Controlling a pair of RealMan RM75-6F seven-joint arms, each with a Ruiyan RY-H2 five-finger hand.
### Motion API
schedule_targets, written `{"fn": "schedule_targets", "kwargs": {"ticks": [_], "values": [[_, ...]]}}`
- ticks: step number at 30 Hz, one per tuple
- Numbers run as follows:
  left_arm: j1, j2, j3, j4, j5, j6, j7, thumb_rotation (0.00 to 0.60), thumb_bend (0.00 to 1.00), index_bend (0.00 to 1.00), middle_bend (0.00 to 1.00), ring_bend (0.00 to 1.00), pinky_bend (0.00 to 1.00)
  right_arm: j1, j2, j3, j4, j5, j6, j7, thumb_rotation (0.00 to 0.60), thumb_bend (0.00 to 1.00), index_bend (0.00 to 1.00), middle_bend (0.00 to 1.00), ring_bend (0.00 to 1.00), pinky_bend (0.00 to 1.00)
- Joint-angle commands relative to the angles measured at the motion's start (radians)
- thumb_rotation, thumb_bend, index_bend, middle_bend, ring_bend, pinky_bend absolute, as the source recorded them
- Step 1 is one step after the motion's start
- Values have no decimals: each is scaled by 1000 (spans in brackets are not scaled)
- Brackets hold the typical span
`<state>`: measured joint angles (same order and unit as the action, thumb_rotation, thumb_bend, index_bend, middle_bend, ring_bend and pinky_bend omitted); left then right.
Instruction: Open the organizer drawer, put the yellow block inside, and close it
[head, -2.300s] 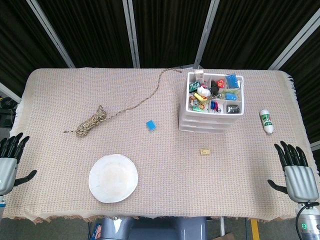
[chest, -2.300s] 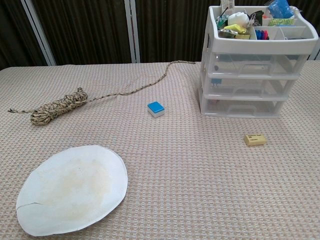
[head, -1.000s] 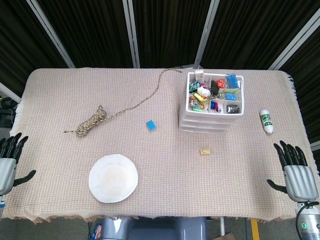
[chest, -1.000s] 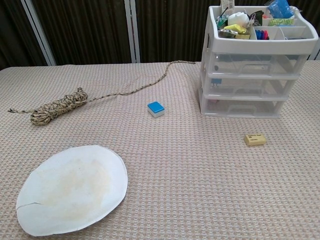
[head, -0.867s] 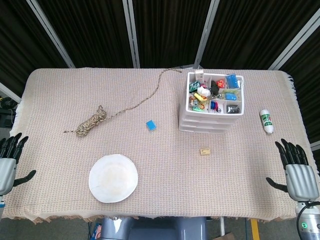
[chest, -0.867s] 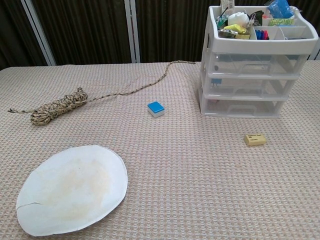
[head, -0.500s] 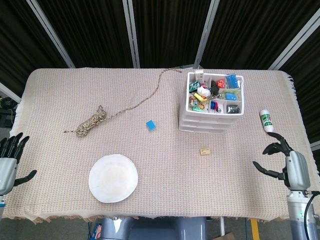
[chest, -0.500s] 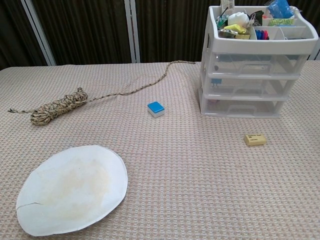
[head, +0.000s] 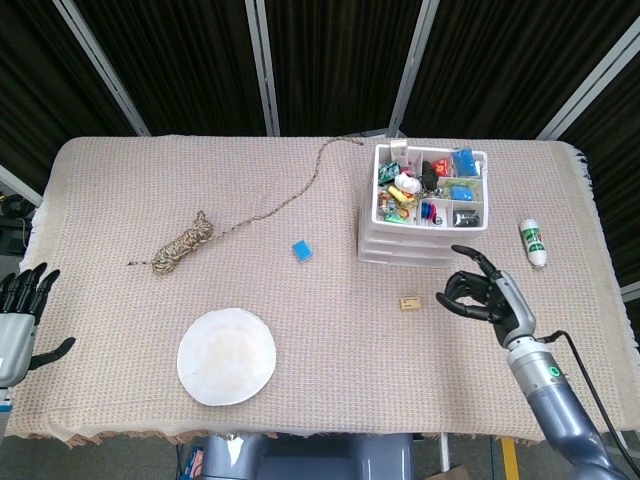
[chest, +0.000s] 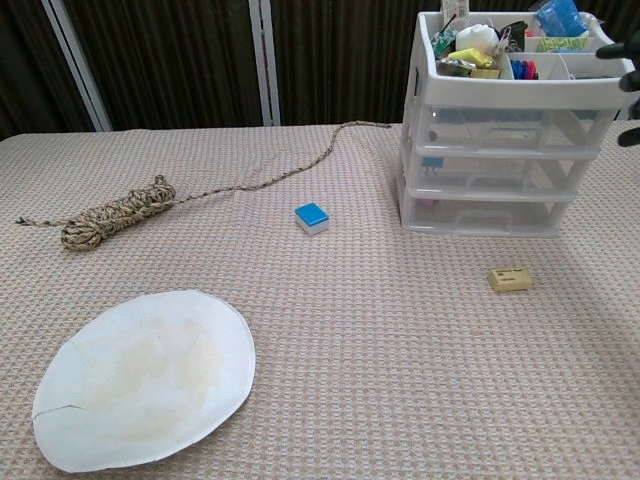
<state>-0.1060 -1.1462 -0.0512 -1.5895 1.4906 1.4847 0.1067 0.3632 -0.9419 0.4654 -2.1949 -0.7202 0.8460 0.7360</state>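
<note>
Bench (head: 120, 190): covered with a woven beige cloth, carries every loose thing listed here
Organizer (head: 425, 208): one white unit at the far right of the bench, three clear drawers stacked, all pushed in; open top tray crammed with small coloured bits
Block (head: 409, 303): one yellow block, flat on the cloth in front of the organizer, apart from it and just left of the right hand; in the chest view it lies in front of the lowest drawer (chest: 483, 215)
Right hand (head: 486, 293): over the bench in front of the organizer's right corner, fingers (head: 458, 281) spread and half curled, holding nothing, not touching the block; in the chest view only dark fingertips show at the right edge beside the top tray
Left hand (head: 18, 320): at the near left edge of the bench, fingers spread, holding nothing
Blue block (head: 301, 250): one, mid-bench, left of the organizer and well apart from it
Plate (head: 227, 356): one white paper plate, near edge, left of centre
Rope (head: 184, 242): one coil at the left, its loose tail running off toward the far edge near the organizer
Bottle (head: 532, 243): one small white bottle with a green label, lying right of the organizer
</note>
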Motion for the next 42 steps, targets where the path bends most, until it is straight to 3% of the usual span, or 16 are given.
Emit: {"fn": "schedule_targets", "kwargs": {"ticks": [1,10,17,24,42], "values": [[-1,-1,0,0,-1,-1,1,600,208,15,0,0,0,73,21,65,20,126,-147,114,600,88,183,592,553,468],[-6,2,-2,-4,-7,-12,0,600,209,14,0,0,0,162,-58,66,99,254,-229,159,600,99,184,592,553,468],[-9,6,-1,-5,-10,-20,-10,600,209,14,0,0,0,232,-158,3,160,323,-193,108,600,104,186,591,553,468],[-12,8,-1,-7,-13,-27,-15,600,208,14,0,0,0,272,-216,-26,213,379,-172,73,600,104,186,590,550,468],[-15,11,-1,-13,-22,-35,-12,600,207,14,0,0,0,321,-298,-12,301,499,-125,15,600,136,183,590,550,467]]}}
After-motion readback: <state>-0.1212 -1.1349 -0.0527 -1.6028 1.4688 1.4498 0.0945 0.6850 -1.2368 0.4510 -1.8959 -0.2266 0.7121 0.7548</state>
